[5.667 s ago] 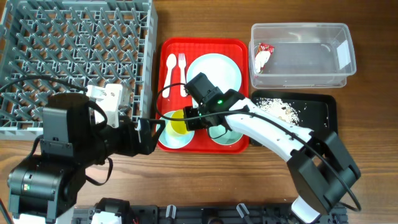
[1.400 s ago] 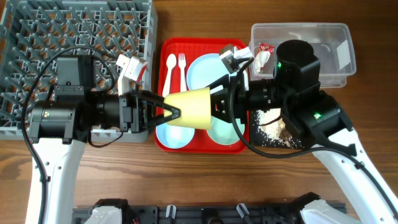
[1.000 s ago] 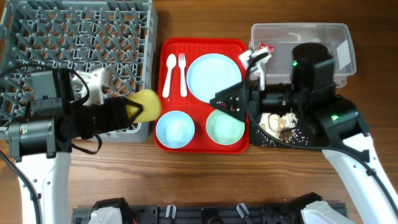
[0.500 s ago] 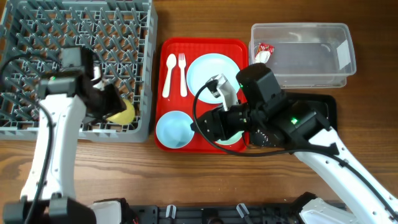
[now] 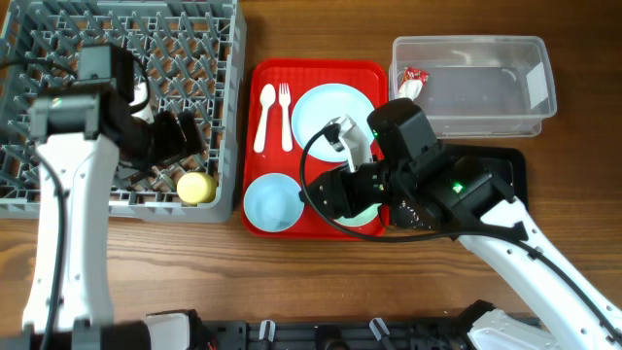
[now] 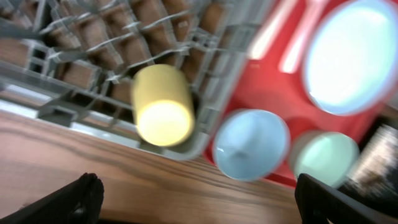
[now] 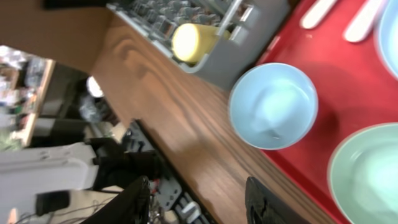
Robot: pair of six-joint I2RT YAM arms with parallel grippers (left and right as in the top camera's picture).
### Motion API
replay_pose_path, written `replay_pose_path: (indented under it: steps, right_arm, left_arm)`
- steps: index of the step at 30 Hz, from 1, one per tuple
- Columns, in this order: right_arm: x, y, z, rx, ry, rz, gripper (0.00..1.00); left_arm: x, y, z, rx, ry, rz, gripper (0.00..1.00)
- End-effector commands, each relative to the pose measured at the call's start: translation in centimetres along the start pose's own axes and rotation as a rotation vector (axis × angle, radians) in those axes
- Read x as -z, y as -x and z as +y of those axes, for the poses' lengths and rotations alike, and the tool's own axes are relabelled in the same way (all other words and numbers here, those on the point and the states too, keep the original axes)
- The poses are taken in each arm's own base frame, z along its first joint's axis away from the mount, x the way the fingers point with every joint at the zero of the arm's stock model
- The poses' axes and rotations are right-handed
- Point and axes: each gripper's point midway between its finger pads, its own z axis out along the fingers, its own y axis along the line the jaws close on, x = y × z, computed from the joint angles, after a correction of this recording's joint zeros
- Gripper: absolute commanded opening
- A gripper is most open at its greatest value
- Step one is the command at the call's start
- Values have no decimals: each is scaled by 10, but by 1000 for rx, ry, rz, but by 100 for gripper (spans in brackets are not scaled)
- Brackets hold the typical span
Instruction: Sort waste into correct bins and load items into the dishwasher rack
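- Rack: the dishwasher rack (image 5: pixel 117 58) holds one item only.
- Arms: left jaws are apart and empty, near the cup. Right jaws are apart and empty, high over the bowls.
- Red serving tray (image 5: pixel 258 73): plate (image 5: pixel 333 115), blue bowl (image 5: pixel 271 202), mint bowl (image 7: pixel 367 174), spoon (image 5: pixel 263 119) and fork (image 5: pixel 285 115) are not yet loaded.
- Bins: the clear tub (image 5: pixel 486 107) holds the wrapper (image 5: pixel 412 87). The black tray (image 5: pixel 505 170) is largely hidden, so the scraps cannot be confirmed.
- Yellow cup (image 5: pixel 195 186): in the rack corner nearest the blue bowl.
- Judgement: loading has barely begun.
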Motion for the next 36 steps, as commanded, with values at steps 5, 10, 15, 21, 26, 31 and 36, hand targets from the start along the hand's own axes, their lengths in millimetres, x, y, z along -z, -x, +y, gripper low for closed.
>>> replay_pose_path:
  steps: [5,10,15,21,26,31,36]
  right_arm:
    - [3,2,-42,-92,-239,-42,51]
    - [3,4,-41,-91,-235,-50,54]
    - [3,7,-39,-119,-223,-61,55]
    - [1,2,-28,-520,-156,-62,100]
    - [16,33,-21,-261,-116,-182,100]
    - [92,58,24,312,-153,-457,100]
    - [163,48,-14,428,-531,-660,100]
  left_arm:
    - [112,-40,-37,-238,-284,-365,100]
    - [158,-75,-27,-278,-304,-562,100]
    - [179,-98,-22,-295,-326,-658,100]
    - [187,-109,-20,-305,-337,-702,100]
    - [187,-109,-20,-305,-337,-702,100]
    - [187,-109,-20,-305,-337,-702,100]
    - [187,-109,-20,-305,-338,-702,100]
